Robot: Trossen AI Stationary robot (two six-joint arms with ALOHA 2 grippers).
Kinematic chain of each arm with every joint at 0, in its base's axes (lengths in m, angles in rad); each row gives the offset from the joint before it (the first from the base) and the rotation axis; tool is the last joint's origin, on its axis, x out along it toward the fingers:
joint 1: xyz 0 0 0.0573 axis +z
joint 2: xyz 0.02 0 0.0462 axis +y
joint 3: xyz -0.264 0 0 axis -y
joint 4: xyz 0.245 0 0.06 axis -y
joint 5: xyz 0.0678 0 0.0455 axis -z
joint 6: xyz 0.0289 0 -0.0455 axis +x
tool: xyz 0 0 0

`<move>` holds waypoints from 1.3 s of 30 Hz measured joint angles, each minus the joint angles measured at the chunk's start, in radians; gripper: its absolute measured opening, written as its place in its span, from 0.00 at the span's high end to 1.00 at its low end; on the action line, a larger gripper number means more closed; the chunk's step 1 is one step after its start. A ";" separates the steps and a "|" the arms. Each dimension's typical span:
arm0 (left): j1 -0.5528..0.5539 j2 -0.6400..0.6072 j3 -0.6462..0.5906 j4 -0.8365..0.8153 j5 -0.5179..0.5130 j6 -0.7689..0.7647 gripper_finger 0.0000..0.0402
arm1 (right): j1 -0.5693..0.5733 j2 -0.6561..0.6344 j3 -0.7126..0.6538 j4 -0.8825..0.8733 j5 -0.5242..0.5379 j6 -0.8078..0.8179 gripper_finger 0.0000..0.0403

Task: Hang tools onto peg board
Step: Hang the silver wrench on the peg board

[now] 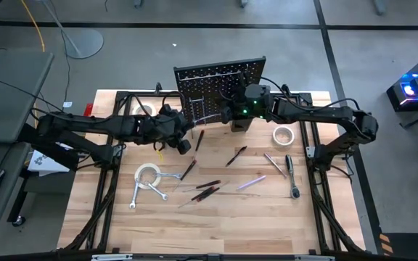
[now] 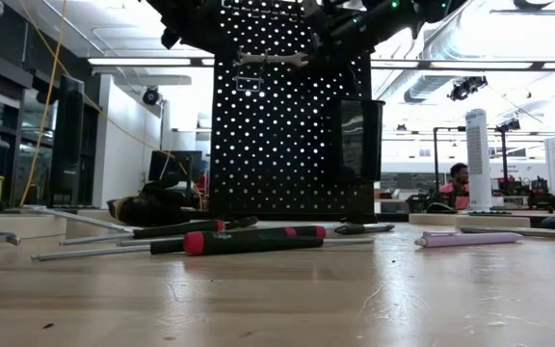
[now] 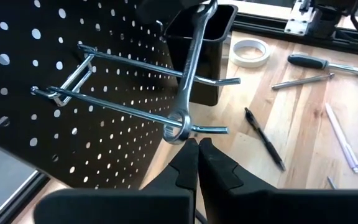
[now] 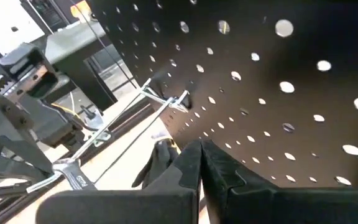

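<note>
A silver wrench (image 3: 190, 68) lies across the two long prongs of a wire hook (image 3: 123, 81) that sticks out of the black peg board (image 1: 220, 87). In the low view the wrench (image 2: 273, 60) sits level near the board's top. My left gripper (image 3: 197, 144) is shut, with its tips right at the wrench's ring end. My right gripper (image 4: 199, 148) is shut and close to the board's face. In the left wrist view it is the dark shape (image 3: 166, 11) beside the wrench's other end. Nothing shows between its fingers. My left gripper's shut fingertips (image 3: 190, 149) stand just beside the wrench's ring end (image 3: 176, 132), coming up at it from the table's near left. I cannot tell whether they touch it. My right gripper stands beside the wrench's open end (image 3: 207, 9); I cannot tell whether it touches.
A black bin (image 3: 201, 56) hangs on the board beside the hook. On the table lie three tape rolls (image 1: 284, 135) (image 1: 148, 174), some wrenches (image 1: 147, 192), a ratchet (image 1: 292, 177), several screwdrivers (image 1: 207, 190) and a purple pen (image 1: 251, 183). A person (image 2: 459, 178) sits in the room behind.
</note>
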 joint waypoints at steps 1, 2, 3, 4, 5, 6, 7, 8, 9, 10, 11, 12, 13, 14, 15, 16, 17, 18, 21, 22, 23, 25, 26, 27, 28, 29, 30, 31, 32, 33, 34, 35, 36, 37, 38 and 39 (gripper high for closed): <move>0.003 0.000 0.000 0.000 -0.001 0.000 1.00 | 0.000 0.000 0.000 0.000 -0.007 0.000 1.00; 0.006 0.000 0.000 0.001 -0.001 0.000 1.00 | 0.000 0.000 0.000 -0.002 -0.013 0.001 1.00; 0.009 0.000 -0.005 0.008 -0.003 0.000 1.00 | 0.000 0.000 0.000 -0.007 -0.023 0.002 1.00; 0.014 0.000 -0.009 0.007 -0.004 0.000 1.00 | 0.000 0.000 0.000 -0.019 -0.033 0.002 1.00; 0.018 0.000 -0.013 0.002 -0.004 0.000 1.00 | 0.000 0.000 0.000 -0.035 -0.044 0.003 1.00; 0.020 0.001 -0.014 -0.001 -0.003 -0.001 1.00 | 0.000 0.000 0.000 -0.049 -0.057 0.004 1.00; 0.024 0.001 -0.014 -0.001 -0.003 -0.001 1.00 | 0.001 0.000 0.000 -0.060 -0.064 0.012 1.00; 0.026 0.000 -0.014 0.001 -0.003 -0.001 1.00 | 0.001 0.000 0.000 -0.068 -0.080 0.017 1.00; 0.029 0.000 -0.014 0.002 -0.003 0.000 1.00 | 0.001 0.000 0.000 -0.071 -0.096 0.021 1.00; 0.032 0.000 -0.014 0.002 -0.003 -0.001 1.00 | 0.001 0.000 0.000 -0.074 -0.111 0.020 1.00; 0.033 0.000 -0.014 0.001 -0.003 0.000 1.00 | 0.001 0.000 0.000 -0.077 -0.123 0.021 1.00; 0.034 0.000 -0.014 0.002 -0.003 0.000 1.00 | 0.001 0.000 0.000 -0.080 -0.139 0.022 1.00; 0.037 0.000 -0.014 0.002 -0.002 0.000 1.00 | 0.001 0.000 0.000 -0.079 -0.155 0.023 1.00; 0.038 0.000 -0.014 0.002 -0.002 0.000 1.00 | 0.001 0.000 0.000 -0.079 -0.169 0.027 1.00; 0.038 0.000 -0.014 0.002 -0.002 0.000 1.00 | 0.001 -0.001 0.000 -0.079 -0.185 0.029 1.00; 0.038 0.000 -0.014 0.002 -0.002 0.000 1.00 | 0.001 -0.003 0.000 -0.080 -0.199 0.030 1.00; 0.038 0.000 -0.014 0.002 -0.002 0.000 1.00 | 0.001 -0.004 0.000 -0.080 -0.215 0.030 1.00; 0.038 0.000 -0.014 0.003 -0.002 0.000 1.00 | 0.001 -0.006 0.000 -0.079 -0.227 0.031 1.00; 0.038 0.000 -0.014 0.003 -0.002 0.000 1.00 | 0.002 -0.013 0.000 -0.082 -0.255 0.046 1.00; 0.038 0.000 -0.014 0.004 -0.002 0.000 1.00 | 0.002 -0.013 0.000 -0.081 -0.269 0.046 1.00; 0.038 0.000 -0.014 0.005 -0.002 0.000 1.00 | 0.002 -0.015 0.000 -0.084 -0.281 0.047 1.00; 0.038 0.000 -0.014 0.006 -0.001 0.000 1.00 | 0.006 -0.015 0.000 -0.092 -0.292 0.048 1.00; 0.038 0.000 -0.014 0.006 -0.001 0.000 1.00 | 0.009 -0.016 0.000 -0.095 -0.296 0.049 1.00; 0.038 0.000 -0.014 0.007 -0.001 0.000 1.00 | 0.013 -0.017 0.000 -0.099 -0.298 0.049 1.00; 0.038 0.000 -0.014 0.007 -0.001 0.000 1.00 | 0.017 -0.017 0.000 -0.103 -0.302 0.049 1.00; 0.038 0.000 -0.014 0.008 -0.001 0.000 1.00 | 0.021 -0.017 0.000 -0.107 -0.313 0.055 1.00; 0.038 0.000 -0.014 0.009 -0.001 0.000 1.00 | 0.025 -0.017 0.000 -0.108 -0.321 0.064 1.00; 0.038 0.000 -0.014 0.009 -0.001 0.000 1.00 | 0.029 -0.017 0.000 -0.108 -0.324 0.070 1.00; 0.038 0.000 -0.014 0.009 -0.001 0.000 1.00 | 0.034 -0.017 0.000 -0.108 -0.327 0.072 1.00; 0.038 0.000 -0.014 0.009 -0.001 0.000 1.00 | 0.038 -0.017 0.000 -0.108 -0.329 0.072 1.00; 0.038 0.000 -0.014 0.009 -0.001 0.000 1.00 | 0.042 -0.017 0.000 -0.108 -0.329 0.072 1.00; 0.038 0.000 -0.014 0.009 -0.001 0.000 1.00 | 0.046 -0.017 0.000 -0.108 -0.331 0.072 1.00; 0.038 0.000 -0.014 0.010 -0.001 0.000 1.00 | 0.049 -0.017 0.000 -0.108 -0.333 0.072 1.00; 0.038 0.000 -0.014 0.010 -0.002 0.000 1.00 | 0.052 -0.017 0.000 -0.108 -0.335 0.072 1.00; 0.038 0.000 -0.014 0.012 -0.003 0.000 1.00 | 0.055 -0.017 0.000 -0.108 -0.335 0.075 1.00; 0.038 0.000 -0.014 0.016 -0.003 0.000 1.00 | 0.058 -0.017 0.000 -0.108 -0.335 0.077 1.00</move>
